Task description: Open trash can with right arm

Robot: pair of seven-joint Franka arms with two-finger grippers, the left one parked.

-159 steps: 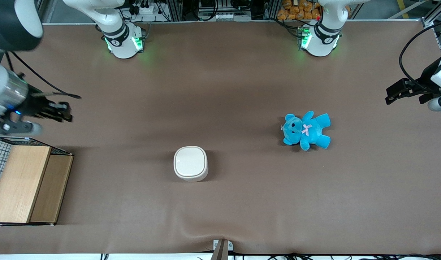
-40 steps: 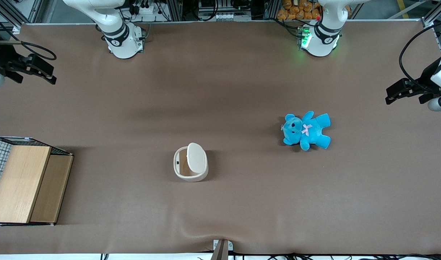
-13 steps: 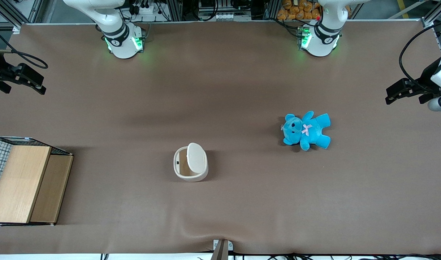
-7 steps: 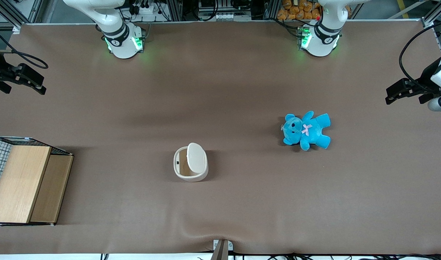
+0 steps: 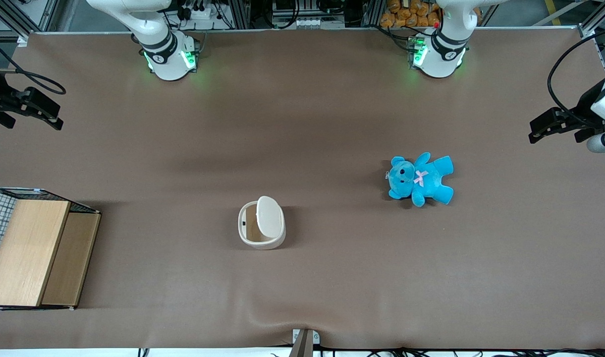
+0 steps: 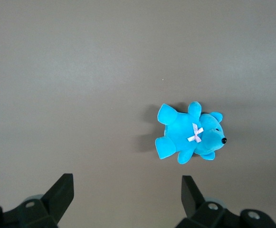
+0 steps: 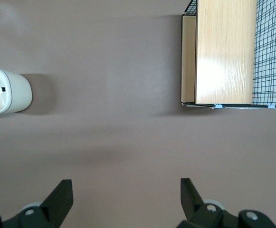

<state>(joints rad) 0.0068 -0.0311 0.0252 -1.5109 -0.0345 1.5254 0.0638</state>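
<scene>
The trash can (image 5: 261, 225) is a small cream-white bin standing mid-table. Its flat lid (image 5: 269, 217) is tipped up on its hinge, and the tan inside shows. In the right wrist view the trash can (image 7: 7, 91) shows its open rim and a small dark latch. My right arm's gripper (image 5: 32, 106) hangs high at the working arm's end of the table, well away from the bin and farther from the front camera. It is open, fingers wide apart, with only bare brown table between them (image 7: 126, 194).
A wooden box with wire mesh (image 5: 32, 250) stands at the working arm's end, nearer the front camera; the right wrist view shows this wooden box (image 7: 228, 52) too. A blue teddy (image 5: 420, 178) lies toward the parked arm's end. Brown cloth covers the table (image 5: 332, 124).
Twelve seconds ago the lid lay flat and the gripper hung somewhat lower than now, near the wooden box. Since then the lid has swung up and the gripper has withdrawn; over the last second nothing moved.
</scene>
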